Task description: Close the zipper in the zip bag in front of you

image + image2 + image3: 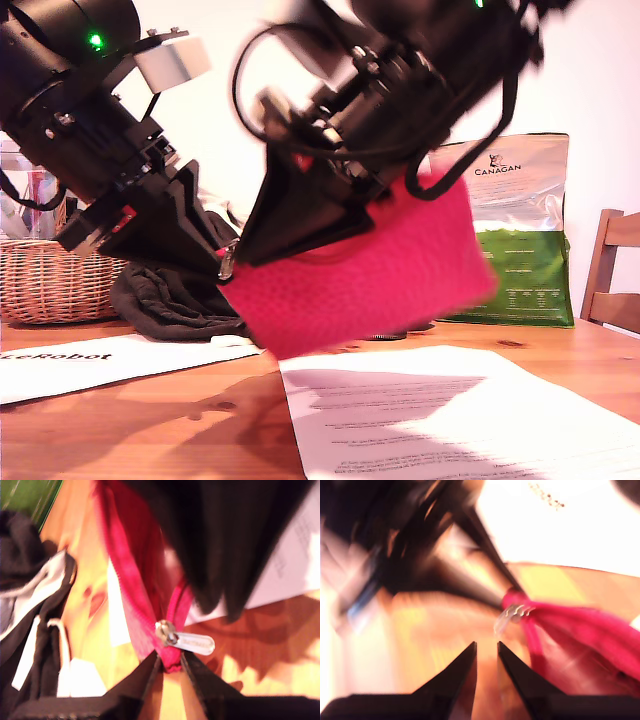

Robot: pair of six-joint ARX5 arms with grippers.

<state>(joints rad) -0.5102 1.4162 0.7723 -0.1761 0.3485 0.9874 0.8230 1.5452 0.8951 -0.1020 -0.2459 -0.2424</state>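
My first gripper [167, 667] pinches the zip bag [365, 275] at its zipper [167, 632] end, aloft over the wooden table [150, 420]; my second gripper [486, 652], nearly pressed together, grips nothing; papers [460, 410], a wicker basket [50, 285] and a white wall [600, 70] surround.

Papers [470, 420] lie below the lifted zip bag [370, 270]; arms crowd above.

Wooden table [150, 420], warm brown, knots visible. White printed sheet [470, 420] lying flat toward exterior view's right, near front edge. Second white sheet [110, 362] with black "Robot" lettering at exterior view's left. Dark cloth heap [165, 300] behind it, touching wicker basket [50, 280]. Green-and-silver Canagan bag [520, 230] upright at back. Zip bag [370, 275] raised above table, casting shadow on wood.
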